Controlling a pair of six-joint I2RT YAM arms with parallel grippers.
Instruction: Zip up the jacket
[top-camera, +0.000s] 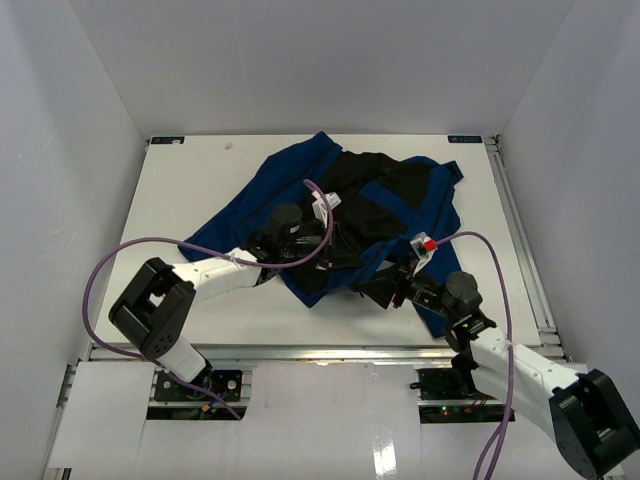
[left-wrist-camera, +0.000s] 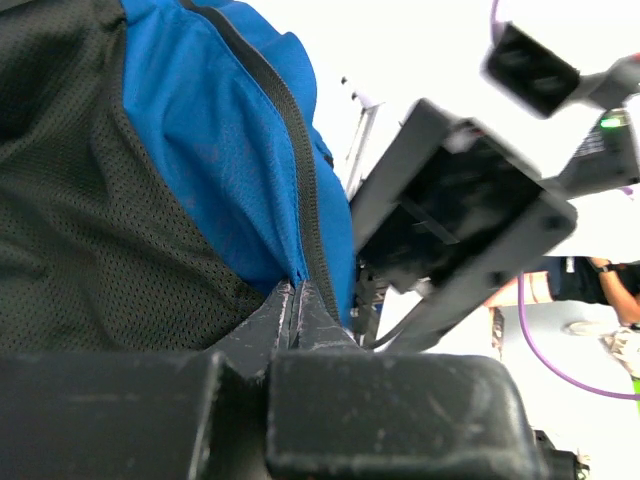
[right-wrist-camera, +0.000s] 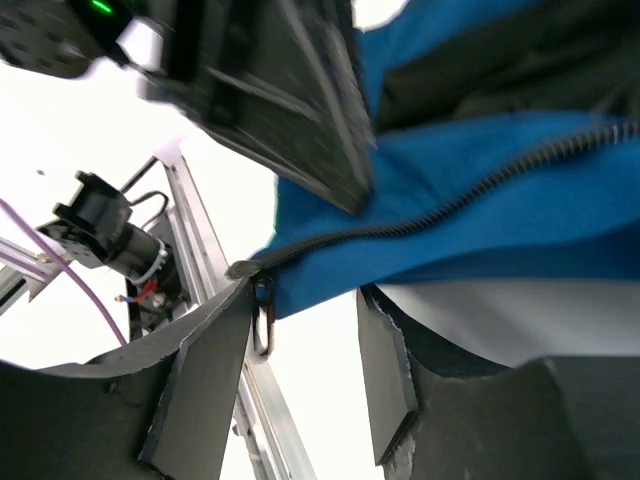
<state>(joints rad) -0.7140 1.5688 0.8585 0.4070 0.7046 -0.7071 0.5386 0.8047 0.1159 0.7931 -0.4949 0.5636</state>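
The royal-blue jacket (top-camera: 300, 190) lies open on the table, its black lining (top-camera: 345, 205) facing up. My left gripper (top-camera: 338, 262) is shut on the lower front edge of the jacket, right beside the zipper teeth (left-wrist-camera: 300, 160); its jaws are pressed together around the fabric (left-wrist-camera: 297, 293). My right gripper (top-camera: 378, 291) is open just to the right of it. In the right wrist view the blue hem corner (right-wrist-camera: 400, 250) hangs between its fingers (right-wrist-camera: 305, 305), and the zipper slider with its pull tab (right-wrist-camera: 262, 318) touches the left finger.
The white table (top-camera: 190, 190) ends at an aluminium rail (top-camera: 300, 350) along the near edge, close under both grippers. White walls enclose the table on three sides. Purple cables (top-camera: 130, 255) loop off both arms.
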